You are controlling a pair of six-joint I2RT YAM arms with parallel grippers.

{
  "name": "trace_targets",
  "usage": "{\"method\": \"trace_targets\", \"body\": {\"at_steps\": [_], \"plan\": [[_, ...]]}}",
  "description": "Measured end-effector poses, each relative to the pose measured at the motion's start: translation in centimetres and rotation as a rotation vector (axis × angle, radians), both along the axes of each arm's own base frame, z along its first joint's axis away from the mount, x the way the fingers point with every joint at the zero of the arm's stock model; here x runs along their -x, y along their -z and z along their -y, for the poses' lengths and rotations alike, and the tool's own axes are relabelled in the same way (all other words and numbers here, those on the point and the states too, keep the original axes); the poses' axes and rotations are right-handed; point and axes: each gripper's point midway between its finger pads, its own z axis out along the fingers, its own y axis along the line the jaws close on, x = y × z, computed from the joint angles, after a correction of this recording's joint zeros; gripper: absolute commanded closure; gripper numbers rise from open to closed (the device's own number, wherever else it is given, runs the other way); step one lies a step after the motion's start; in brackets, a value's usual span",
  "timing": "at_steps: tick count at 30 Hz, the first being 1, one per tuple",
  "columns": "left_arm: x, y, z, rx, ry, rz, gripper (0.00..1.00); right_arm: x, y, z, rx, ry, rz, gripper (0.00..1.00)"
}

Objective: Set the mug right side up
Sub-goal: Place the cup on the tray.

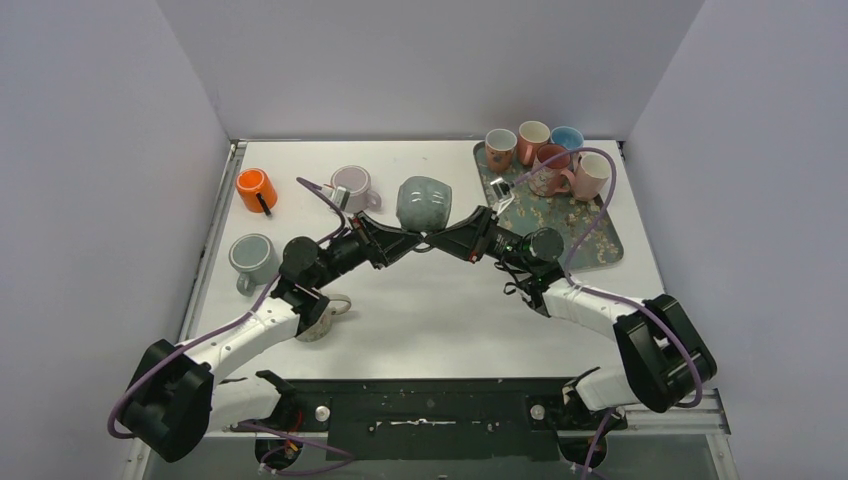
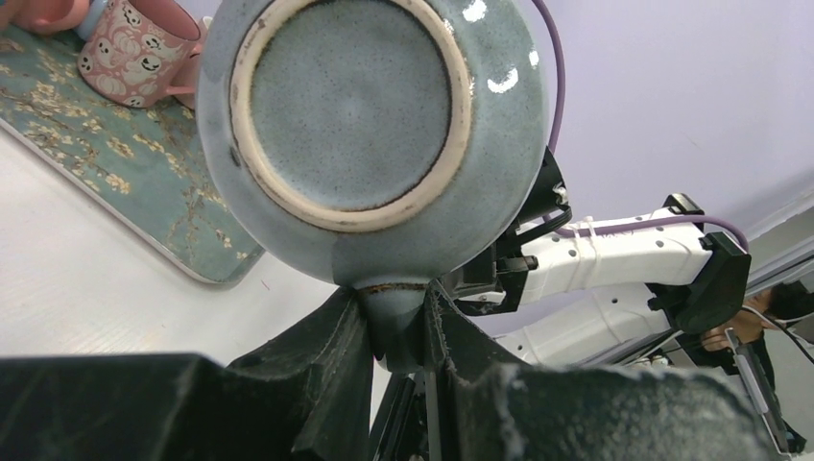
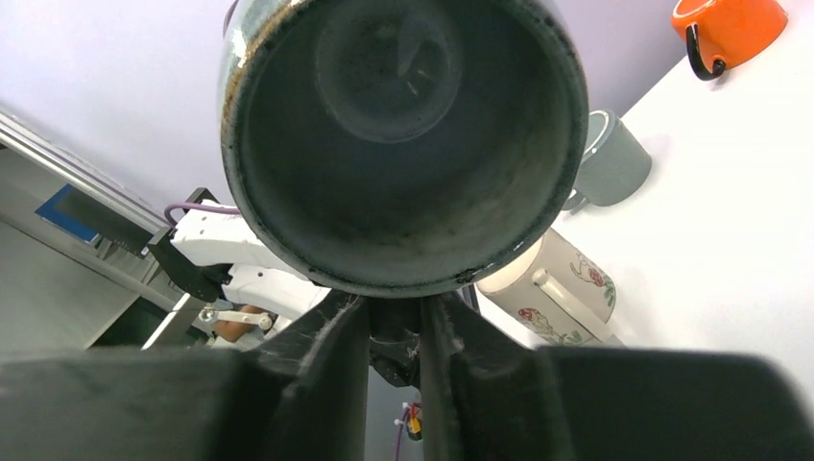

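Observation:
The grey-blue mug (image 1: 424, 203) is held in the air over the middle of the table, lying on its side. My left gripper (image 1: 422, 242) comes from the left and is shut on its handle. In the left wrist view the mug's base (image 2: 350, 106) faces the camera and the handle sits between the fingers (image 2: 326, 355). My right gripper (image 1: 438, 243) meets it from the right. In the right wrist view the mug's dark open mouth (image 3: 403, 144) faces the camera, and the fingers (image 3: 336, 355) stand narrowly apart around the handle just under the rim.
An orange mug (image 1: 256, 190), a pale mug (image 1: 352, 186) and a grey mug (image 1: 251, 255) stand at the left. A floral cream mug (image 1: 322, 315) lies under the left arm. A patterned tray (image 1: 590, 240) at the back right holds several mugs.

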Motion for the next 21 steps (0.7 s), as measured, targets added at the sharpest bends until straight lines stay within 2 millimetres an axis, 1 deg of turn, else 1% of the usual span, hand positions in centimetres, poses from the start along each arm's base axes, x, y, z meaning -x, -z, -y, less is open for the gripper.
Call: {"method": "trace_targets", "body": {"at_steps": [1, 4, 5, 9, 12, 15, 17, 19, 20, 21], "plan": [[0.0, -0.1, 0.0, 0.004, -0.002, -0.001, 1.00, 0.0, 0.0, 0.0, -0.003, 0.000, 0.003, 1.00], [-0.1, 0.1, -0.1, 0.004, -0.010, -0.003, 1.00, -0.1, 0.1, -0.1, -0.008, -0.007, 0.001, 1.00], [-0.1, 0.1, -0.1, 0.004, -0.011, -0.003, 0.98, -0.1, 0.1, -0.1, -0.010, -0.008, -0.001, 1.00], [-0.2, 0.1, -0.2, 0.006, -0.017, -0.004, 0.79, -0.2, 0.1, -0.1, -0.014, -0.005, 0.000, 1.00], [-0.3, 0.0, -0.2, 0.006, -0.025, -0.009, 0.73, -0.2, 0.1, -0.1, -0.012, -0.002, 0.003, 1.00], [-0.2, 0.1, -0.4, 0.000, -0.037, -0.014, 0.63, 0.1, 0.1, 0.0, -0.009, -0.004, -0.006, 1.00], [0.0, 0.1, -0.4, 0.002, -0.040, -0.019, 0.61, 0.4, 0.2, 0.2, -0.001, -0.005, -0.004, 1.00], [0.6, -0.1, -0.4, 0.008, -0.038, -0.017, 0.61, 0.7, 0.4, 0.3, 0.010, -0.007, 0.000, 1.00], [0.7, -0.2, -0.5, 0.010, -0.038, -0.017, 0.62, 0.8, 0.4, 0.3, 0.016, -0.009, 0.004, 1.00], [0.9, -0.2, -0.6, 0.013, -0.038, -0.017, 0.68, 0.8, 0.5, 0.3, 0.022, -0.009, 0.007, 1.00]]}}
